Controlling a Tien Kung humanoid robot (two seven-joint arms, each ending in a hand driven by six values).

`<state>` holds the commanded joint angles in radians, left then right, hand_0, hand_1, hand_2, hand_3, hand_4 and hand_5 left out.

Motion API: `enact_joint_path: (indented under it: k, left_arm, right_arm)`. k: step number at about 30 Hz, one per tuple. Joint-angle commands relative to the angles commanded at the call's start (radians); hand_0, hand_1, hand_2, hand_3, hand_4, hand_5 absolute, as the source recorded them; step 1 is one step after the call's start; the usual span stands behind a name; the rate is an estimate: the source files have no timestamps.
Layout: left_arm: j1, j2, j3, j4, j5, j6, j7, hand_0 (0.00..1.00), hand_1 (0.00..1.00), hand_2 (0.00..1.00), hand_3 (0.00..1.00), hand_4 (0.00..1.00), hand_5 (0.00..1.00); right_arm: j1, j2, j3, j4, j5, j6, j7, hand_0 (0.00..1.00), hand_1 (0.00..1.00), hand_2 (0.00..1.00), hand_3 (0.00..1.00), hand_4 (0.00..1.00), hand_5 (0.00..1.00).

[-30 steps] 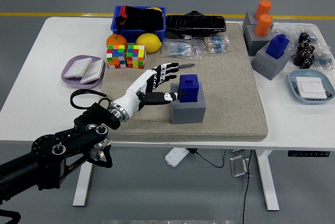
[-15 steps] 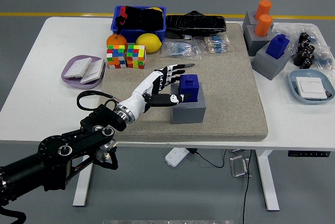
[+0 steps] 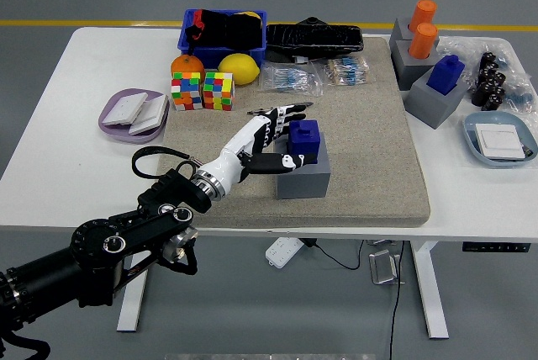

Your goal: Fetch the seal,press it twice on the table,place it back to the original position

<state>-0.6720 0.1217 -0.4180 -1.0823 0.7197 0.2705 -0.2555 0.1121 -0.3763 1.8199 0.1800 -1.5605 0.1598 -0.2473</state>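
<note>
Left hand (image 3: 273,137) spread open around blue seal (image 3: 303,140) seated in grey holder (image 3: 302,177) mid-mat, gripping nothing; cubes (image 3: 203,91) and lemon (image 3: 238,68) behind, bare mat (image 3: 370,150) rightward.

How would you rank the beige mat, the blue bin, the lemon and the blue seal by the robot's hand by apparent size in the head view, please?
1. Beige mat, by far the largest.
2. Blue bin.
3. Blue seal and lemon: these look about alike, and the seal is nearer the camera, so I would not rank them.
</note>
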Motion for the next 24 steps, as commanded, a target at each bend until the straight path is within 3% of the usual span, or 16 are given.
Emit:
enact_joint_path:
  k: [24]
  left_arm:
    - [0.003, -0.033, 0.002, 0.017, 0.037, 0.046, -0.012, 0.914, 0.831, 0.834, 0.895, 0.862, 0.002]
  right_arm:
    - [0.000, 0.001, -0.001, 0.000, -0.001, 0.000, 0.000, 0.884, 0.747, 0.731, 0.735, 0.826, 0.523]
